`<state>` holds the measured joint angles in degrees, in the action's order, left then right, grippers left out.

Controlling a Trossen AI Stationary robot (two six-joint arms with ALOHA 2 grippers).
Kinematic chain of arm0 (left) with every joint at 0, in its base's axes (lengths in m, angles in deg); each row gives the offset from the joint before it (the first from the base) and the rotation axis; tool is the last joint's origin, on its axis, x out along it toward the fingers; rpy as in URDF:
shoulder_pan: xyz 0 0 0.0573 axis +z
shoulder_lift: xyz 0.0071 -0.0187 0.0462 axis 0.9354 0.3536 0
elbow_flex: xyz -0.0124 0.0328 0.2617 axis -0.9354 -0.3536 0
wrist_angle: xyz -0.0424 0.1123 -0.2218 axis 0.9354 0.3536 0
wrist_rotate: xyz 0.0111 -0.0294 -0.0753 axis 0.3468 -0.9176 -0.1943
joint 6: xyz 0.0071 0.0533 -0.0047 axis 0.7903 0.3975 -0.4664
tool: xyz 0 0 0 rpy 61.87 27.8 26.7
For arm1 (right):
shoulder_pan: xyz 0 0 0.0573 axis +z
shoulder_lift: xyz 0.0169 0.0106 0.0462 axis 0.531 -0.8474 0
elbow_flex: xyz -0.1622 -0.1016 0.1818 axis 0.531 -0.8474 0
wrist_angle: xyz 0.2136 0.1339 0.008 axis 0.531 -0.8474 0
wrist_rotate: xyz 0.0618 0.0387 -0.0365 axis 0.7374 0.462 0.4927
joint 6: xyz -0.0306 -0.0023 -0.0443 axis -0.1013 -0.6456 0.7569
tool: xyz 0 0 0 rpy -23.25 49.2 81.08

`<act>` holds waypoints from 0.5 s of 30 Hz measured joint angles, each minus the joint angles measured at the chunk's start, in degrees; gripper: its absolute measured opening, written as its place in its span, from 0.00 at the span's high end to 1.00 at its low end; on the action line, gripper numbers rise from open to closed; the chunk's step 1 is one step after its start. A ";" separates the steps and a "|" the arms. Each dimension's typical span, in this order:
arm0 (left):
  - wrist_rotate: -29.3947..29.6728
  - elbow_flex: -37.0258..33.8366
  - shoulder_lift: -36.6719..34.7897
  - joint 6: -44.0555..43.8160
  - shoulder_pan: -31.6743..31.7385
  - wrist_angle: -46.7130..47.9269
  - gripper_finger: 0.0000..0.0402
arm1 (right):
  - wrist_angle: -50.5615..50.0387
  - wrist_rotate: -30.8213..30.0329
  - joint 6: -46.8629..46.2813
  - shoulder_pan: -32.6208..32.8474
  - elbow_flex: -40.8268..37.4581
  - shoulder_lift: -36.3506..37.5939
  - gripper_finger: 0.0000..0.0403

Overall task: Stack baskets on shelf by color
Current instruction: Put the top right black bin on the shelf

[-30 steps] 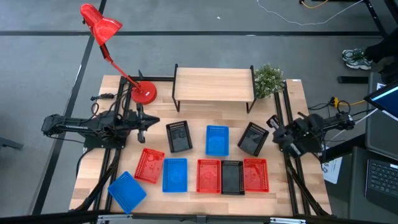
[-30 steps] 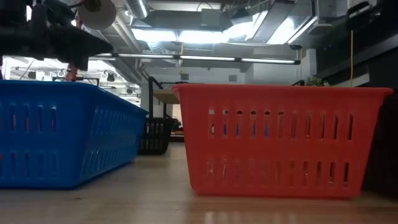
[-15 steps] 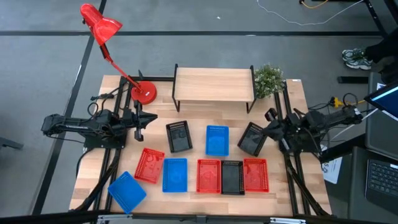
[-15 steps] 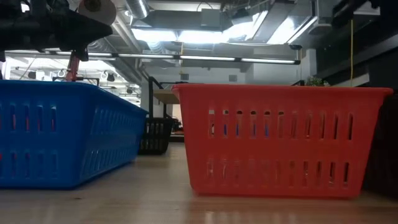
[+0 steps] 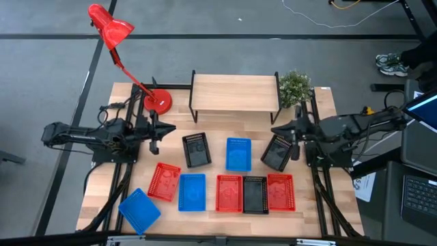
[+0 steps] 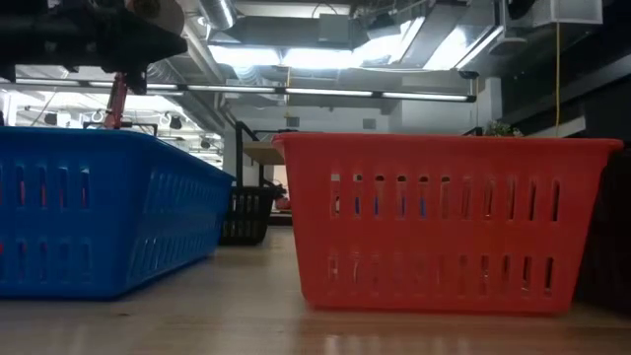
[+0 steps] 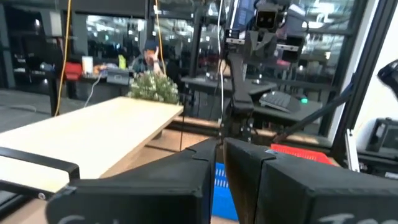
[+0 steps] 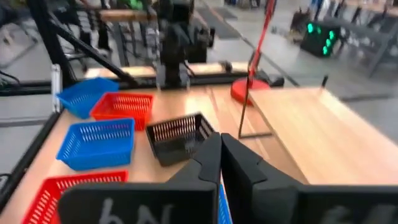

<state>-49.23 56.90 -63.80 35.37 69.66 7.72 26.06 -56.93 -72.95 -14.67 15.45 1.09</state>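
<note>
Nine mesh baskets lie on the tabletop in the high view. A black one [image 5: 196,149], a blue one [image 5: 238,154] and a tilted black one [image 5: 278,152] lie in front of the shelf [image 5: 235,92]. Nearer lie red [image 5: 164,181], blue [image 5: 192,191], red [image 5: 229,193], black [image 5: 254,194], red [image 5: 280,191] and a skewed blue one [image 5: 140,210]. The shelf top is bare. My left gripper [image 5: 166,130] hovers shut, left of the black basket. My right gripper [image 5: 278,130] is shut, above the far edge of the tilted black basket [image 8: 180,137].
A red desk lamp has its base [image 5: 158,102] left of the shelf, and a small potted plant [image 5: 295,87] stands at the shelf's right end. Black rails run along both table sides. In the low view a blue basket [image 6: 99,212] and a red basket [image 6: 444,222] fill the foreground.
My right gripper has swung from the table's right edge toward the left and now reaches over the tilted black basket. The baskets have stayed where they were.
</note>
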 joint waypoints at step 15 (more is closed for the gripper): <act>-0.03 13.57 18.78 2.47 0.00 4.45 0.94 | -7.41 11.17 -7.59 -15.26 -0.01 -14.75 0.96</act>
<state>-49.25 70.46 -45.02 37.84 69.66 12.17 18.65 -45.75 -80.55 -29.94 15.44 -13.66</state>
